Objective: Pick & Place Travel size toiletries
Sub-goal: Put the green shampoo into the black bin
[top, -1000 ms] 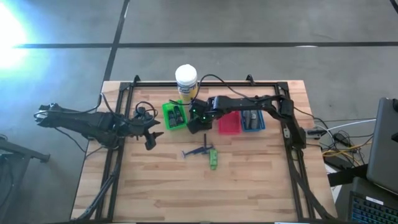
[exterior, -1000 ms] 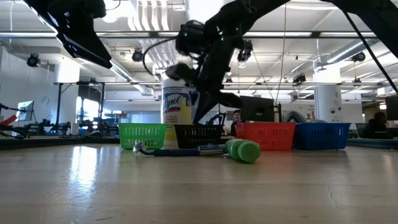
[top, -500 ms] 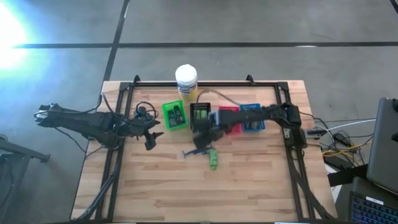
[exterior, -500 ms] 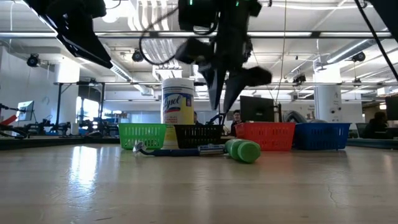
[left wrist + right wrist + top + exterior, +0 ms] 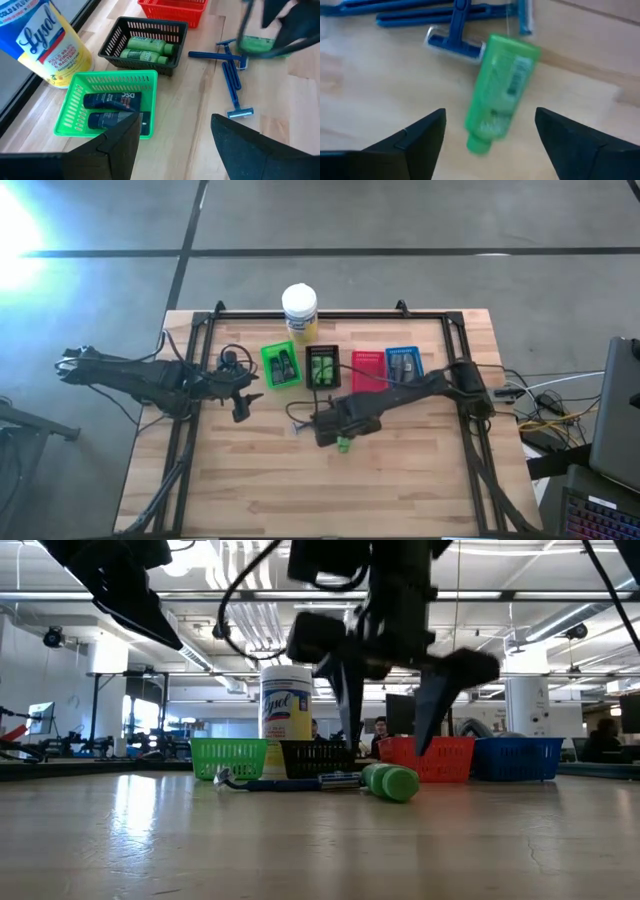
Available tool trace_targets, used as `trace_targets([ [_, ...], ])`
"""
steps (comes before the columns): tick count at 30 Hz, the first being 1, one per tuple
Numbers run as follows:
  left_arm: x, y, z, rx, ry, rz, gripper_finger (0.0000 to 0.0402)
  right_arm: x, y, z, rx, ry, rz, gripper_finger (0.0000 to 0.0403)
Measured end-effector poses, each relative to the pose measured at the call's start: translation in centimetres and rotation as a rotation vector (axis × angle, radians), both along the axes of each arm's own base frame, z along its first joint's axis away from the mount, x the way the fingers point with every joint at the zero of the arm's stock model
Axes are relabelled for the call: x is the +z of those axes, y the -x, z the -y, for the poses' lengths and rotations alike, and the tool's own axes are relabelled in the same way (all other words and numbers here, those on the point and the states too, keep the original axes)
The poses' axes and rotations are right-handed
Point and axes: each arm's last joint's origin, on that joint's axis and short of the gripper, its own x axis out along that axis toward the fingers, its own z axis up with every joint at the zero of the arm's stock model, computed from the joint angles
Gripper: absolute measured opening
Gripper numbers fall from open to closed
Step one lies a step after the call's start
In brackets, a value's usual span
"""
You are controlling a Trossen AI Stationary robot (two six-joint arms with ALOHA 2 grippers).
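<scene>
One green tube point(image 5: 502, 90) lies flat on the table, its cap end point(image 5: 343, 445) showing just past my right gripper. Blue razors point(image 5: 455, 22) lie beside it point(image 5: 290, 782). My right gripper point(image 5: 388, 725) hangs open above the tube, pointing down, with a finger on either side of it point(image 5: 490, 145) and nothing touched. The green basket point(image 5: 107, 107) holds dark tubes point(image 5: 110, 101). In the black basket point(image 5: 145, 35) lie more green tubes point(image 5: 147, 47). My left gripper point(image 5: 175, 145) waits open above the table's left part point(image 5: 243, 395).
A red basket point(image 5: 367, 370) and a blue basket point(image 5: 404, 367) stand in the row right of the black one. A yellow white-lidded jar point(image 5: 300, 310) stands at the far edge. A black frame point(image 5: 190, 430) borders the table. Bare wood point(image 5: 300, 490) lies toward the near edge.
My right gripper has swung from above the black basket toward the table's near edge, to a place over the green tube and the razors. It has rolled about its own axis and opened wide. The things on the table have kept still.
</scene>
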Motion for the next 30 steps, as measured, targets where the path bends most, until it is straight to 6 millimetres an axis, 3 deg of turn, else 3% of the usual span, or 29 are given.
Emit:
trace_targets([
  [4,0.0,0.0,0.0,-0.008,0.002,-0.003,0.0248,-2.1,-0.6,0.1,-0.009,-0.002,-0.005,0.0309],
  [9,0.0,0.0,0.1,-0.02,0.017,-0.005,0.0248,-3.6,-0.6,-0.1,-0.002,-0.037,-0.063,0.0277],
  [17,0.0,0.0,0.1,-0.02,0.017,-0.005,0.0248,-3.5,-0.4,-0.1,0.064,-0.055,-0.072,0.0155],
  [20,0.0,0.0,0.1,-0.021,0.016,-0.005,0.0248,-2.3,-0.5,-0.2,0.092,-0.067,-0.03,0.0114],
  [25,0.0,0.0,0.1,-0.021,0.016,-0.004,0.0248,2.2,-0.7,-0.1,0.088,-0.068,0.096,0.0113],
  [27,0.0,0.0,0.1,-0.021,0.016,-0.005,0.0248,3.8,-0.9,1.0,0.054,-0.021,0.152,0.0117],
  [30,0.0,0.0,0.1,-0.021,0.015,-0.005,0.0248,5.1,-1.5,4.6,-0.007,0.056,0.211,0.013],
])
